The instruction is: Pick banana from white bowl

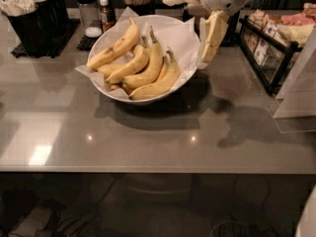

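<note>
The white bowl (183, 78) stands on the grey counter, lined with crinkled white paper, and holds several bananas. The banana (114, 46), long and fairly straight with dark bruise blotches, lies along the bowl's upper left side, its stem pointing up and right. Cleaner, curved bananas (150, 70) lie below it. My gripper (204, 62) hangs just outside the bowl's right rim, pointing down, above counter level. It is open and empty. The banana is about a bowl's width to its left.
A black cutlery holder (30, 19) stands at the back left. A shaker (87, 10) and a sauce bottle (104, 11) stand behind the bowl. A black rack of packets (274, 46) and a clear stand (300, 95) are at the right. The counter's front edge (148, 170) runs across.
</note>
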`<state>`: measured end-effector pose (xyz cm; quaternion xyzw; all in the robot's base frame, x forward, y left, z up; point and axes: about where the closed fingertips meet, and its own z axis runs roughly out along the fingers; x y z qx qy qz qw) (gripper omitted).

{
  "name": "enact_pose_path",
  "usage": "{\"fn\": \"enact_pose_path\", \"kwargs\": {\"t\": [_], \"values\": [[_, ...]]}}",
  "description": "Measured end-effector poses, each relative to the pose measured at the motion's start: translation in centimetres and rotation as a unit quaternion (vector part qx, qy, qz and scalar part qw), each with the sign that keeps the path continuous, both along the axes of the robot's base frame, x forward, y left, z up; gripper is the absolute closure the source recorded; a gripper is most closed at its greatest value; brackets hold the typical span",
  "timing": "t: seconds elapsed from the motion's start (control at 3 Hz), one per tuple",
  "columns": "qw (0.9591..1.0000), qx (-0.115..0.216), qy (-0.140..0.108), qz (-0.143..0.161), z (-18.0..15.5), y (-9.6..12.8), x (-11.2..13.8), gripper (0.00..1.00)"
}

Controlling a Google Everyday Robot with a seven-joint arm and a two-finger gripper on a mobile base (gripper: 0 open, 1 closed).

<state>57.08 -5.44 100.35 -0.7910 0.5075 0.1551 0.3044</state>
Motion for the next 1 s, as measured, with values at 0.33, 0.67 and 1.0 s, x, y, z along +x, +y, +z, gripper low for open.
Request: {"fn": "enact_pose_path", "kwargs": {"t": [0.33,0.67,1.0], "values": [[0.9999,0.009,-0.014,-0.004,0.9,0.7,0.7,0.0],[0.9999,0.009,-0.006,-0.006,-0.7,1.3,3.3,0.0],[0.9996,0.018,0.0,0.02,-2.2,4.1,7.2,0.0]]}}
